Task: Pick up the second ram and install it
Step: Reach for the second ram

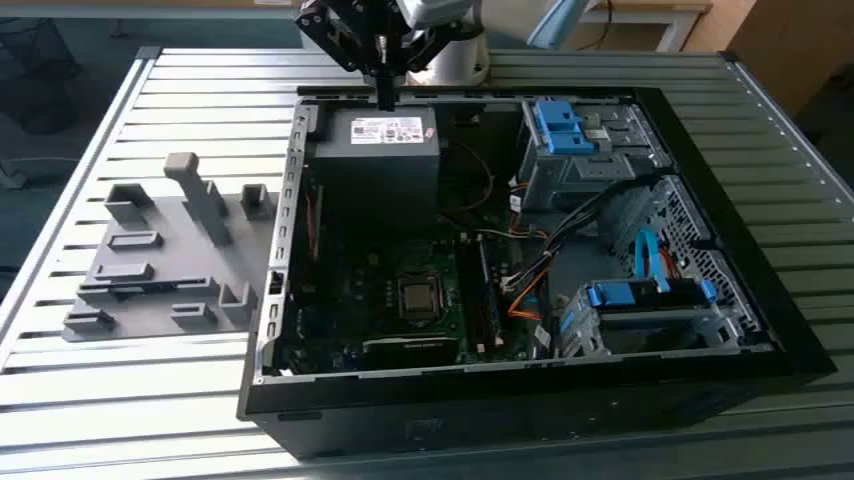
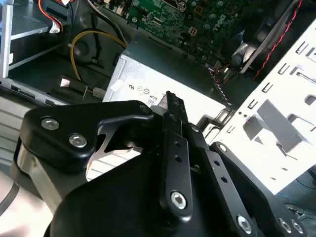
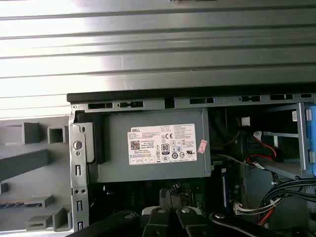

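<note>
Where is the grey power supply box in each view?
Exterior view: power supply in the case's far corner, toward the exterior view's left.
Second wrist view: pale grey box beside the yellow cable.
First wrist view: labelled box against the case's black rim.
Shared landmark: green motherboard bordering it.

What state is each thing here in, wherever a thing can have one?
computer case: lying on its side, open
gripper: shut, nothing seen in it, above the power supply
power supply: mounted in the case, label up
second ram: resting in the gray holder, outside the case
</note>
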{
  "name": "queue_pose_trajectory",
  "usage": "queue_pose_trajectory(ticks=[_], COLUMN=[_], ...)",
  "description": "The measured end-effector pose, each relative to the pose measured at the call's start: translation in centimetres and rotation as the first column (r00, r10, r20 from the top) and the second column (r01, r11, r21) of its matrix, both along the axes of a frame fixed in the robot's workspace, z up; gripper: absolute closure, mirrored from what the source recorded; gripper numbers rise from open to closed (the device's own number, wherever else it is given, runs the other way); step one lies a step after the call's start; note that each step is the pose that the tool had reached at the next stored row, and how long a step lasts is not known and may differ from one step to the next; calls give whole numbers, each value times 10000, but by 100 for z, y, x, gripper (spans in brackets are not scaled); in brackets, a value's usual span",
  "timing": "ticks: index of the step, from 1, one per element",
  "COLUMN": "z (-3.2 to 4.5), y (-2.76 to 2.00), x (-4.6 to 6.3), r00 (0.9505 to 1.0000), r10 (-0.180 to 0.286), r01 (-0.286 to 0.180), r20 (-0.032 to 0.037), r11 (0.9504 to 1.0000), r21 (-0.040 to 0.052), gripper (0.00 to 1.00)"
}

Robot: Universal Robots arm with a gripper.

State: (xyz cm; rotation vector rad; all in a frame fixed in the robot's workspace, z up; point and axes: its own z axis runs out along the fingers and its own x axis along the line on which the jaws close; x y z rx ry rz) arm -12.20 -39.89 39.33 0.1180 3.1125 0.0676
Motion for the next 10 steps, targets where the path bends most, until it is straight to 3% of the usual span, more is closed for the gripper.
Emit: queue_pose_trajectory(ticks=[10], z=[0], y=[0], x=[-13], r00=[10000], r10=[0], r01=[0], r20=[0], r11=[10000], r21=[0], gripper=[89])
